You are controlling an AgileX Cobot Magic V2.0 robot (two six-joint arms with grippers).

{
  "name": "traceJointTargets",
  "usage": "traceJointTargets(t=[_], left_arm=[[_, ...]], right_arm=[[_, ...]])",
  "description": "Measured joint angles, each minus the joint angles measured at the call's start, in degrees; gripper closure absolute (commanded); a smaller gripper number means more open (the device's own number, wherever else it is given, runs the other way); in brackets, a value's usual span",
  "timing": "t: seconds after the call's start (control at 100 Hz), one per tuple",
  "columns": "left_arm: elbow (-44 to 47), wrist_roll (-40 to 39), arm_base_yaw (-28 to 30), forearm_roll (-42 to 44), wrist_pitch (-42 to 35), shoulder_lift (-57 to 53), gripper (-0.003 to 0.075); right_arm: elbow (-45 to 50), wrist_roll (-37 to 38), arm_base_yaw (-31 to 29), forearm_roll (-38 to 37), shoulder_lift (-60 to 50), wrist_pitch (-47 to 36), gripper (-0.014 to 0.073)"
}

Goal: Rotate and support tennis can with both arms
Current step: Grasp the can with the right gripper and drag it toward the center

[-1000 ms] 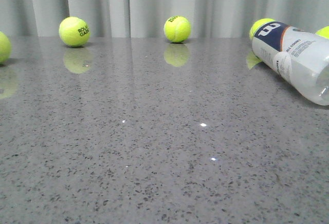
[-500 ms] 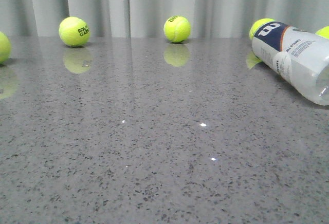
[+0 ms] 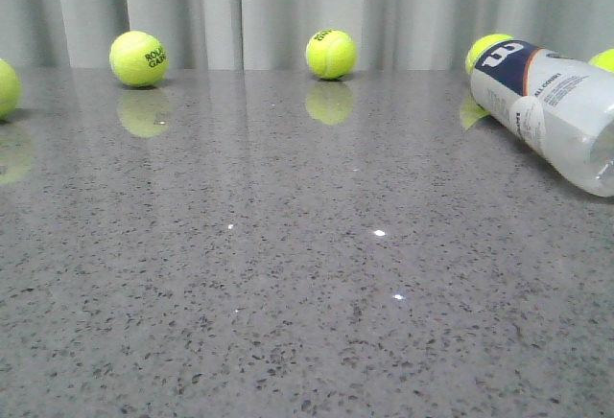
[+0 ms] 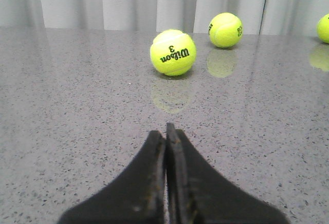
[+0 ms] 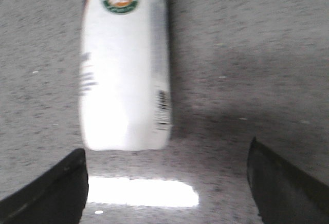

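The tennis can [image 3: 547, 111] lies on its side at the far right of the grey table, its navy W end towards the curtain. In the right wrist view the can [image 5: 125, 64] lies lengthwise ahead of my right gripper [image 5: 167, 183], which is wide open and empty, its near end just beyond the fingertips and off towards one finger [image 5: 56, 188]. My left gripper [image 4: 165, 134] is shut and empty, low over the table, pointing at a yellow-green Wilson 3 ball [image 4: 173, 52]. Neither arm shows in the front view.
Tennis balls sit along the back of the table: one at the left edge [image 3: 5, 87], one back left [image 3: 139, 58], one back centre [image 3: 331, 54], and two behind the can [image 3: 484, 46]. A grey curtain hangs behind the table. The left wrist view shows another ball [image 4: 225, 30].
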Motion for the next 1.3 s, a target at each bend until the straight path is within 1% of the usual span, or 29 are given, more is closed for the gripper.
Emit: traceJointTargets(t=[0.16, 0.41, 0.57, 0.64, 0.69, 0.74, 0.82, 0.88, 0.93, 1.03, 1.1, 1.19, 1.3], left_arm=[[0.00, 0.00, 0.00, 0.00, 0.00, 0.00, 0.0738], [0.00, 0.00, 0.00, 0.00, 0.00, 0.00, 0.0738], [0.00, 0.00, 0.00, 0.00, 0.00, 0.00, 0.0738], [0.00, 0.00, 0.00, 0.00, 0.00, 0.00, 0.0739], [0.00, 0.00, 0.00, 0.00, 0.00, 0.00, 0.0738], [0.00, 0.00, 0.00, 0.00, 0.00, 0.00, 0.0739], [0.00, 0.00, 0.00, 0.00, 0.00, 0.00, 0.0739], [0.00, 0.00, 0.00, 0.00, 0.00, 0.00, 0.0738], [0.00, 0.00, 0.00, 0.00, 0.00, 0.00, 0.0738], [0.00, 0.00, 0.00, 0.00, 0.00, 0.00, 0.0738], [0.00, 0.00, 0.00, 0.00, 0.00, 0.00, 0.0739], [0.00, 0.00, 0.00, 0.00, 0.00, 0.00, 0.0738], [0.00, 0.00, 0.00, 0.00, 0.00, 0.00, 0.0738]], right_arm=[[-4.77, -1.27, 0.11, 4.66, 8.48, 1.45, -0.0027], [-9.52, -1.74, 0.11, 6.79, 20.08, 1.68, -0.0027], [-10.41, -2.62, 0.11, 7.63, 24.97, 1.68, -0.0015], [-10.39, -3.07, 0.11, 7.85, 26.37, 1.68, 0.0050], [-10.52, -3.31, 0.11, 8.08, 26.95, 1.68, 0.0125], [-10.61, -3.31, 0.11, 8.30, 27.11, 1.68, 0.0222], [-10.84, -3.45, 0.11, 8.30, 27.21, 1.68, 0.0342], [-11.35, -4.12, 0.24, 8.30, 27.36, 2.18, 0.0384], [-12.11, -5.36, 0.74, 8.30, 27.61, 3.08, 0.0393], [-14.31, -9.83, 2.77, 7.93, 27.75, 4.39, 0.0393], [-16.00, -15.13, 5.29, 7.94, 27.75, 4.92, 0.0393], [-17.67, -25.35, 9.52, 7.94, 27.75, 4.91, 0.0393], [-18.06, -41.89, 14.97, 7.94, 27.75, 3.60, 0.0393]])
